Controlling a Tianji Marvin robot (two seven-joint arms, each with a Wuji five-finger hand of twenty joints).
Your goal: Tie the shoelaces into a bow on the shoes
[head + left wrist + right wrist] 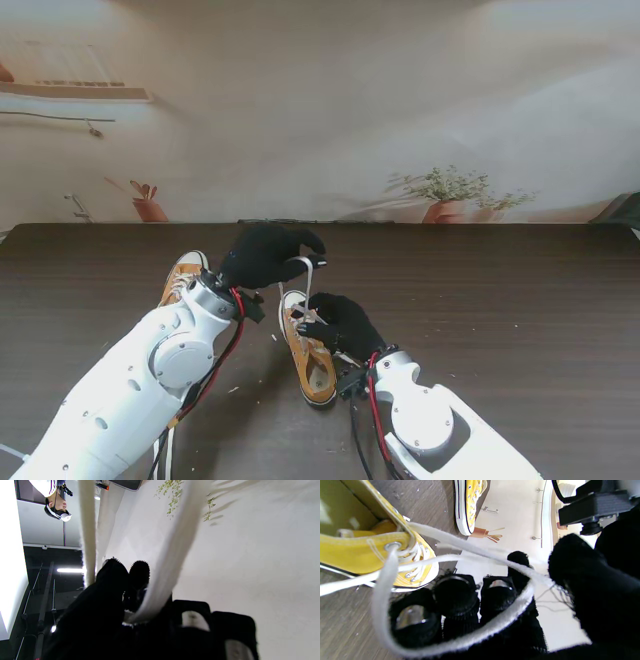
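Note:
Two yellow sneakers lie on the dark table (520, 300). The middle sneaker (312, 368) points away from me; in the right wrist view its top eyelets (391, 546) show close up. My left hand (265, 254), in a black glove, hovers beyond the shoe's toe, shut on a white shoelace (304, 274) that it holds taut upward. In the left wrist view the lace (172, 555) is pinched between the fingers (112, 580). My right hand (342, 322) rests over the shoe's laces, shut on a lace loop (480, 640) wrapped round its curled fingers (456, 597).
The second sneaker (184, 276) lies at the left, half hidden by my left forearm (150, 380); it also shows in the right wrist view as a sneaker (468, 502). Small crumbs dot the table near the shoes. A wall with plant prints stands behind the table's far edge.

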